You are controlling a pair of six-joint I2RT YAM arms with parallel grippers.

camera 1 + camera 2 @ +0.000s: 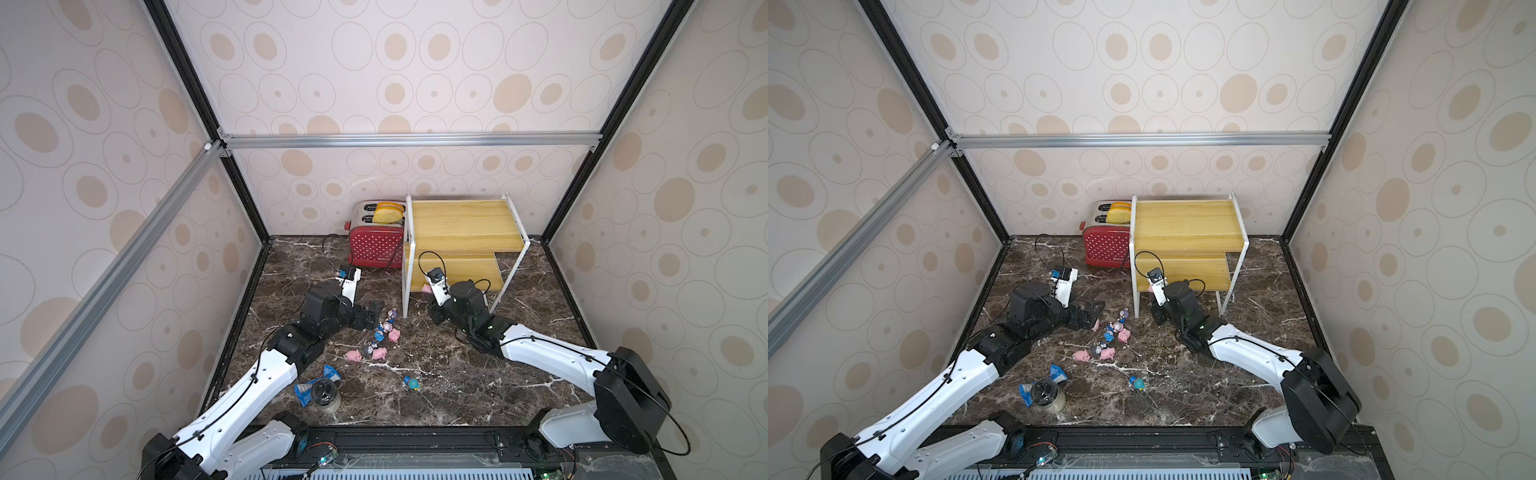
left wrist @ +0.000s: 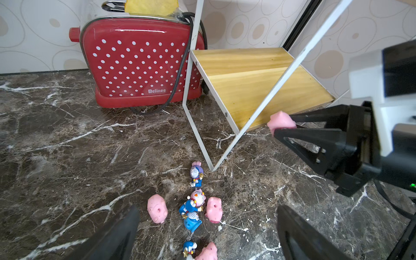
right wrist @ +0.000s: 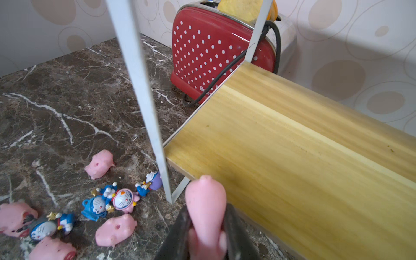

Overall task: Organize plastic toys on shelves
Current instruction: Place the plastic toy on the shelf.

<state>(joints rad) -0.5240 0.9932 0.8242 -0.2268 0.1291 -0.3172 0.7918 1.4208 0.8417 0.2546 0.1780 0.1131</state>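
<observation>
My right gripper (image 3: 206,216) is shut on a pink pig (image 3: 206,202), whose snout sticks out past the fingers. It holds the pig (image 1: 425,288) at the front left corner of the lower board (image 1: 457,270) of the shelves, by the white frame leg. Both yellow boards, upper (image 1: 461,220) and lower, are bare. Several pink pigs and blue cartoon figurines lie in a cluster (image 1: 384,332) on the marble table left of the rack. My left gripper (image 2: 208,210) hangs open well above that cluster (image 2: 193,207), touching nothing. One figurine (image 1: 411,382) lies alone nearer the front.
A red polka-dot toaster (image 1: 376,245) with yellow slices stands against the back wall, left of the rack, its black cord trailing on the table. A crumpled blue wrapper (image 1: 318,380) and a dark-lidded jar (image 1: 326,395) sit at the front left, under my left arm.
</observation>
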